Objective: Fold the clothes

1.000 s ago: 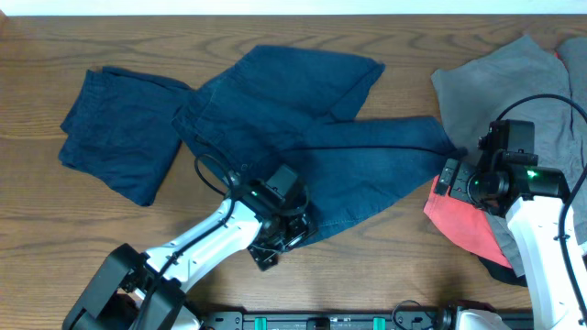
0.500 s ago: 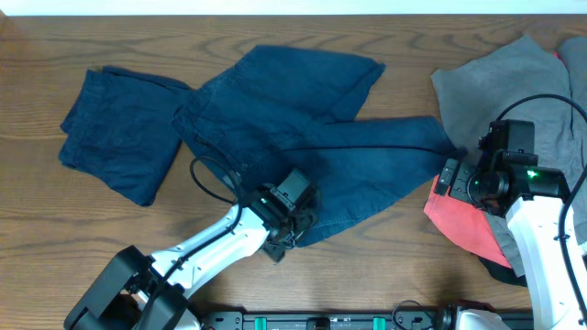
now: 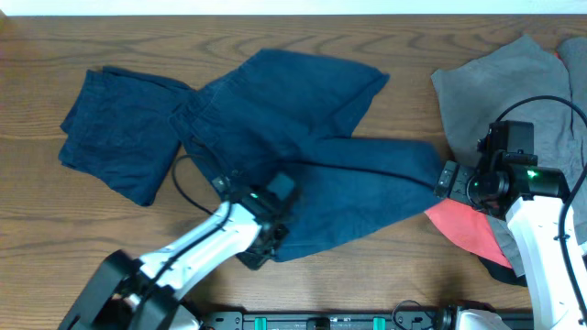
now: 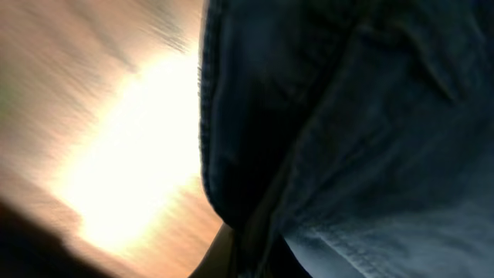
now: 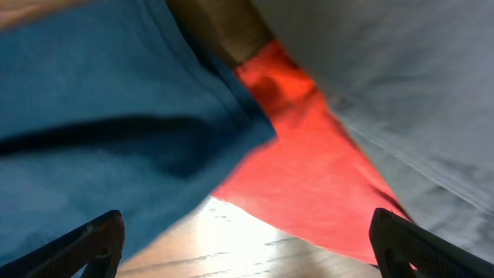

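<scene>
Navy shorts [image 3: 321, 174] have slid leftward — left hand [image 3: 266, 242] clamped on their hem, right hand [image 3: 448, 181] wide.

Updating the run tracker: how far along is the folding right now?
Done: possibly the left navy garment, lying compact; I can't confirm it's folded. In hand: the left gripper is shut on the near edge of the spread navy garment; the right gripper hangs open by its right end. Left: that fold, plus the grey garment and red garment heaped at the right.
</scene>
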You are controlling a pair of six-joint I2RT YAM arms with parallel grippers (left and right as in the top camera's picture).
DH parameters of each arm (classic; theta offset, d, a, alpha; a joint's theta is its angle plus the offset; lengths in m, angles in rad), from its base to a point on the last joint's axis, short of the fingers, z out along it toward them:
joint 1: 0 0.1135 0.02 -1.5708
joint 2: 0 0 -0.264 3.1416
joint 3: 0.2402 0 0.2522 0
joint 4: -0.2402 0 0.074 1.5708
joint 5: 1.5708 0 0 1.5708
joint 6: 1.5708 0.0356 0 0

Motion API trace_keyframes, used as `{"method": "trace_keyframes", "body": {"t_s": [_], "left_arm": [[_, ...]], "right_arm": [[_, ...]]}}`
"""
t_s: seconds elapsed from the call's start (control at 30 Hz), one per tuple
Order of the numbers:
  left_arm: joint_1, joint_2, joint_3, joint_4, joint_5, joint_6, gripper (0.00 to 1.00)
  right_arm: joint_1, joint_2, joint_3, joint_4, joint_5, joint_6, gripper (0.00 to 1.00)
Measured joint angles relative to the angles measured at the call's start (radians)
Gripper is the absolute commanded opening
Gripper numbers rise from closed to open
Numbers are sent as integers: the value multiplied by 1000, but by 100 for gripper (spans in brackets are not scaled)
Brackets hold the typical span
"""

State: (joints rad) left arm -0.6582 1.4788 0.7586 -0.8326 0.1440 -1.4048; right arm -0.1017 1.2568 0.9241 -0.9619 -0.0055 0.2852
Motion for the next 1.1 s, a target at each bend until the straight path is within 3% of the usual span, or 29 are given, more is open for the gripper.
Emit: {"method": "trace_keyframes", "body": {"t_s": [0.33, 0.8, 0.9, 0.97, 1.03, 1.1], "left_arm": [[193, -205, 0, -82, -103, 165, 6], [204, -209, 0, -146, -182, 232, 6], [204, -209, 0, -161, -185, 235, 6], [204, -209, 0, -180, -186, 235, 6], [204, -209, 0, -216, -189, 235, 6], [204, -209, 0, -248, -192, 235, 6]], "right_arm": [[1, 6, -176, 60, -212, 73, 99], [32, 8, -391, 220, -355, 215, 98], [32, 8, -399, 220, -340, 256, 90], [32, 8, -400, 221, -332, 281, 78], [32, 8, -400, 223, -326, 304, 57], [32, 8, -400, 227, -323, 314, 28]]}}
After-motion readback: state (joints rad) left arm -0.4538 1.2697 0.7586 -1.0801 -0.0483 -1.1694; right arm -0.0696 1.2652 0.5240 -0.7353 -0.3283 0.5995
